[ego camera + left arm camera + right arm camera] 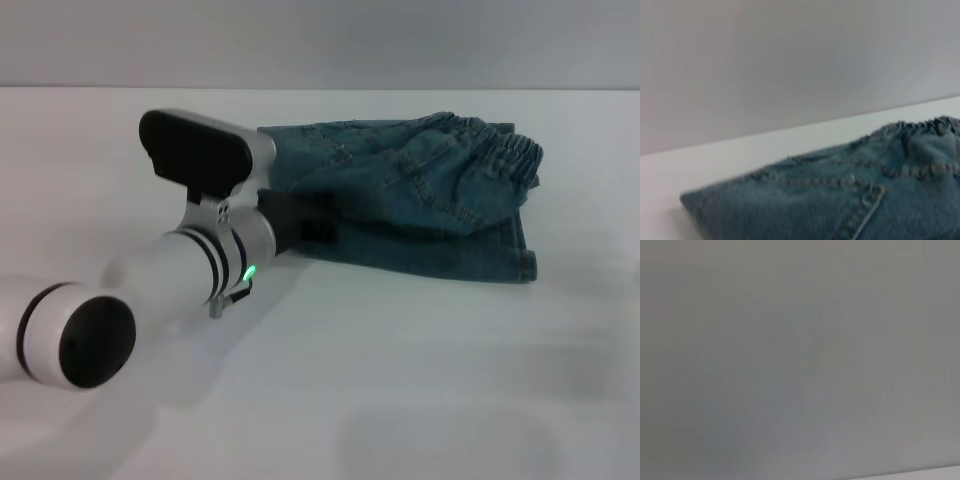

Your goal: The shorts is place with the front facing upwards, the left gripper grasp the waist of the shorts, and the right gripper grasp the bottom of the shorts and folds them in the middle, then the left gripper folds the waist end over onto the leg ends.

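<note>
A bare lab-like test bench – plain white table (420,400) against a blank grey wall (400,40)

Left gripper (318,228): tip buried against the near-left edge of the shorts (420,195); finger state not discernible. Left arm cut off at the near-left corner of the head view. Shorts in the left wrist view cropped at two picture edges, stitching blurred. Leg ends (525,262) partly covered by the folded-over waist of the shorts (495,150). Right gripper outside every view.
</note>
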{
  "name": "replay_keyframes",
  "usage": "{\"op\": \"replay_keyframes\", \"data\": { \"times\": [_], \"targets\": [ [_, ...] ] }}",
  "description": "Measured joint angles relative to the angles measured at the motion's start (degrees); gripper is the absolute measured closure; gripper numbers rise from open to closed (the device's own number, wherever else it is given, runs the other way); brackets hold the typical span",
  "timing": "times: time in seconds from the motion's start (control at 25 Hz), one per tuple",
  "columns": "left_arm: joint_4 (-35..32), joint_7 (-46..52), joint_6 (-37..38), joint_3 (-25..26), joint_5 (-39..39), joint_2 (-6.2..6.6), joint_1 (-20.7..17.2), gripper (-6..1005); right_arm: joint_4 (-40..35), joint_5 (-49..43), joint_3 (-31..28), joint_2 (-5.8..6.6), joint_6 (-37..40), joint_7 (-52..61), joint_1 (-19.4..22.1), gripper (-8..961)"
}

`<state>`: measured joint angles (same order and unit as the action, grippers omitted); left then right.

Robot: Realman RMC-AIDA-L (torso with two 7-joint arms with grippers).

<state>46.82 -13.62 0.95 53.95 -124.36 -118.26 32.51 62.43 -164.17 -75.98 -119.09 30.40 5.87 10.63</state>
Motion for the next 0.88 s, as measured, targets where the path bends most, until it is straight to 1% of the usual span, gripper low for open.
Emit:
{"op": "replay_keyframes", "data": {
  "times": [0.04, 0.12, 0.16, 0.2, 0.28, 0.32, 0.36, 0.4, 0.44, 0.52, 0.56, 0.6, 0.64, 0.68, 0.72, 0.76, 0.8, 0.84, 0.88],
  "targets": [
    [0.55, 0.00, -0.34, -0.22, 0.00, 0.07, -0.65, 942, 0.02, -0.02, 0.03, 0.00, -0.01, 0.04, -0.02, 954],
    [0.55, 0.00, -0.34, -0.22, 0.00, 0.07, -0.65, 940, 0.04, -0.08, 0.10, 0.00, -0.05, 0.10, -0.07, 954],
    [2.39, -0.11, -1.07, -0.45, -0.06, 0.19, -2.21, 939, 0.04, -0.11, 0.17, 0.00, -0.06, 0.13, -0.08, 954],
    [8.25, -1.49, -2.30, -0.84, -0.85, 0.36, -7.96, 938, 0.05, -0.13, 0.22, 0.00, -0.07, 0.16, -0.09, 954],
    [12.55, -2.90, -3.05, -1.05, -1.23, 0.40, -11.65, 936, 0.05, -0.15, 0.47, 0.00, -0.09, 0.21, -0.20, 954],
    [12.55, -2.90, -3.05, -1.05, -1.23, 0.40, -11.65, 935, 0.01, -0.17, 0.62, 0.00, -0.08, 0.22, -0.31, 954],
    [16.37, -5.04, -2.63, -0.96, -1.50, 0.47, -15.65, 934, -0.02, -0.23, 0.77, 0.00, -0.07, 0.22, -0.39, 954],
    [16.37, -5.04, -2.63, -0.96, -1.50, 0.47, -15.65, 933, -0.02, -0.31, 0.92, 0.00, 0.03, 0.21, -0.46, 954],
    [19.01, -7.60, -0.29, -0.88, -1.96, 0.51, -18.60, 932, -0.02, -0.36, 1.09, 0.01, 0.21, 0.17, -0.50, 954],
    [19.01, -7.60, -0.29, -0.88, -1.96, 0.51, -18.60, 930, 0.26, -0.46, 1.52, 0.08, 0.71, 0.06, -0.77, 954],
    [21.28, -10.12, 3.13, -0.82, -2.94, 0.50, -21.35, 929, 0.42, -0.52, 1.59, 0.12, 0.86, 0.04, -0.85, 954],
    [23.89, -12.24, 11.47, 0.31, -6.77, 0.59, -25.55, 928, 0.63, -0.70, 1.59, 0.18, 1.22, 0.02, -0.93, 953],
    [23.89, -12.24, 11.47, 0.31, -6.77, 0.59, -25.55, 927, 0.67, -1.22, 1.47, 0.17, 2.11, 0.01, -0.92, 953],
    [24.18, -12.15, 14.58, 1.45, -8.15, 0.65, -26.69, 925, 0.59, -1.78, 1.33, 0.13, 3.67, -0.17, -0.84, 953],
    [24.18, -12.15, 14.58, 1.45, -8.15, 0.65, -26.69, 924, 0.12, -2.35, 1.20, 0.09, 5.92, -0.66, -0.74, 953],
    [24.18, -12.15, 14.58, 1.45, -8.15, 0.65, -26.69, 923, -2.17, -2.86, 1.33, 0.00, 13.50, -3.24, -0.75, 953],
    [23.77, -11.99, 19.74, 2.76, -9.78, 0.70, -27.81, 922, -2.17, -2.86, 1.33, 0.00, 13.50, -3.24, -0.75, 953],
    [23.77, -11.99, 19.74, 2.76, -9.78, 0.70, -27.81, 921, -3.82, -2.86, 1.45, 0.00, 17.65, -4.96, -0.92, 953],
    [19.62, -11.87, 31.37, 3.59, -13.08, 0.66, -28.59, 920, -5.39, -2.86, 1.46, -0.01, 21.18, -6.38, -1.17, 950]
  ]
}}
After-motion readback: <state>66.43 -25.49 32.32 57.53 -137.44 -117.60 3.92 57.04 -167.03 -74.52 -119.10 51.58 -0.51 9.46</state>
